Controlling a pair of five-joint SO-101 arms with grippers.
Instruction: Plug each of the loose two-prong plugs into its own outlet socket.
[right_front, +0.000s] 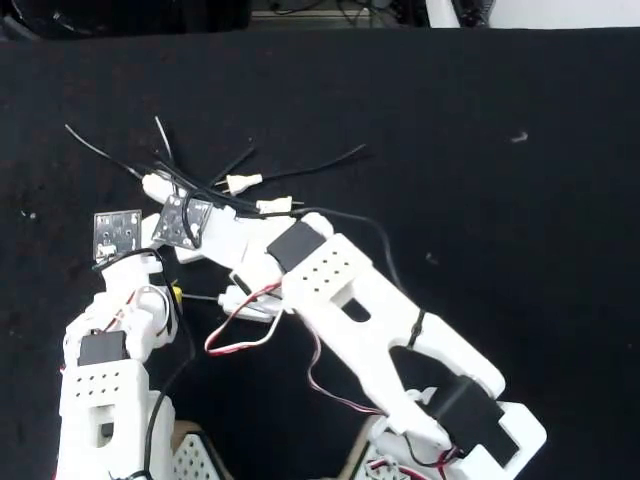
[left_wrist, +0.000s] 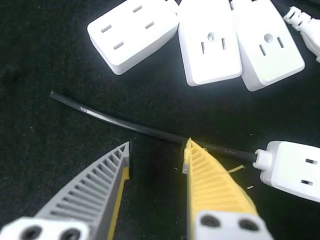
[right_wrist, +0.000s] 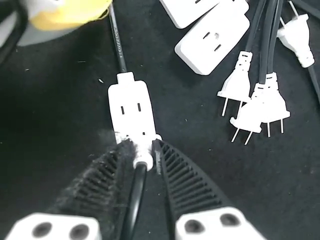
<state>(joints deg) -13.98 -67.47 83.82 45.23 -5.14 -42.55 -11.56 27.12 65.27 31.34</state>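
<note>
Black cloth covers the surface (right_front: 520, 250), and white outlets, plugs and dark cords lie scattered on it. In the right wrist view the right gripper (right_wrist: 142, 148) has its dark jaws clamped on a white plug (right_wrist: 143, 160), whose black lead (right_wrist: 131, 200) runs back between them. That plug sits against the end of a long white outlet socket (right_wrist: 129, 107). Its prongs are hidden, so how far in it sits cannot be told. Beside the socket three loose plugs (right_wrist: 260, 107) lie close together with their prongs bare, and two outlet blocks (right_wrist: 212, 37) rest near them. In the left wrist view the left gripper (left_wrist: 158, 145) hangs low with its grey and yellow jaws apart, holding nothing. A thin black cord (left_wrist: 125, 124) crosses just past their tips, meets the yellow tip and ends in a white socket body (left_wrist: 292, 170). Beyond it three white sockets (left_wrist: 210, 42) lie side by side, faces up. From the high view, two small white plugs (right_front: 243, 182) lie among tangled cords just beyond the arms.
</note>
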